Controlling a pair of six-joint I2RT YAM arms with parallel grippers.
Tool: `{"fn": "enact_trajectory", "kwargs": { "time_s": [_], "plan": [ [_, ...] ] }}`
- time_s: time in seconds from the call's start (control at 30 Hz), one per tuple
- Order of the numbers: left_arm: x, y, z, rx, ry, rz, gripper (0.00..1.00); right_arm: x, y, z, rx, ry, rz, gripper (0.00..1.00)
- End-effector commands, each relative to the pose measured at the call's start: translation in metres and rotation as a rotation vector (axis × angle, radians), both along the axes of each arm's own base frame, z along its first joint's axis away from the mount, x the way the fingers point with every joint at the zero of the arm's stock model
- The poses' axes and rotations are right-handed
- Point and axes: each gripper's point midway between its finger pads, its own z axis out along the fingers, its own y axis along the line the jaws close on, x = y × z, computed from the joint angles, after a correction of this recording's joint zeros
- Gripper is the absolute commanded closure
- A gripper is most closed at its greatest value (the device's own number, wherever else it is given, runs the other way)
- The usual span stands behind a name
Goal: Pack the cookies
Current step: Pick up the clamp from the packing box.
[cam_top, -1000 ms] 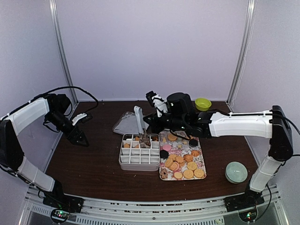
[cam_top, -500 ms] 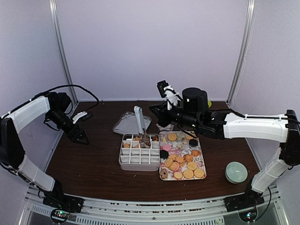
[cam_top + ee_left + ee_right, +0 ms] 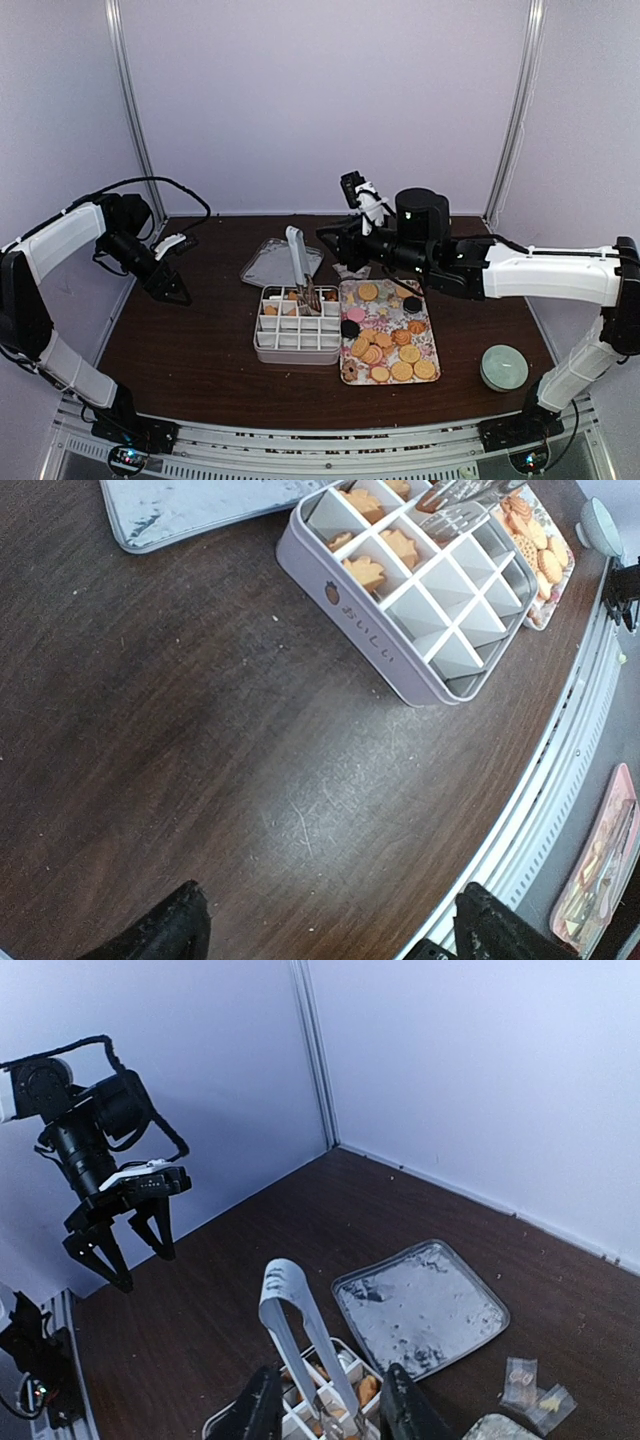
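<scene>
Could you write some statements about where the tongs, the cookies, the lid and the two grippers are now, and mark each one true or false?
1. The tongs stand in the divided box. True.
2. The right gripper is holding the tongs. False: its jaws are apart and hold nothing, and the tongs stand by themselves in the box.
3. All the cookies are in the box. False: most lie on the floral tray, and only a few compartments have cookies in them.
4. The left gripper is open and empty. True.
5. The lid is on the box. False: it lies on the table behind the box.
</scene>
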Motion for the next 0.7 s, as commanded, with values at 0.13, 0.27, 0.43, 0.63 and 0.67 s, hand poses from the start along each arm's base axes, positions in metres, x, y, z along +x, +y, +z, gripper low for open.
{"fn": "enact_trajectory", "kwargs": {
  "time_s": [0.13,0.27,0.43,0.63,0.67],
  "plan": [
    [0.005,-0.001,0.008,-0.017,-0.017,0.004,0.11,-0.007,0.018,-0.041,-0.106,0.012,0.107,0.61],
    [0.005,-0.001,0.012,-0.018,-0.026,0.007,0.11,-0.003,0.032,-0.050,-0.149,-0.008,0.141,0.64],
    [0.001,0.001,0.013,-0.008,-0.027,0.003,0.11,0.006,0.045,-0.063,-0.191,-0.001,0.162,0.68],
    [-0.001,0.002,0.013,-0.003,-0.027,0.000,0.11,0.018,0.054,-0.072,-0.200,0.005,0.158,0.73],
    [-0.002,0.001,0.014,-0.003,-0.027,-0.001,0.11,0.020,0.054,-0.074,-0.202,0.008,0.157,0.73]
  ]
}}
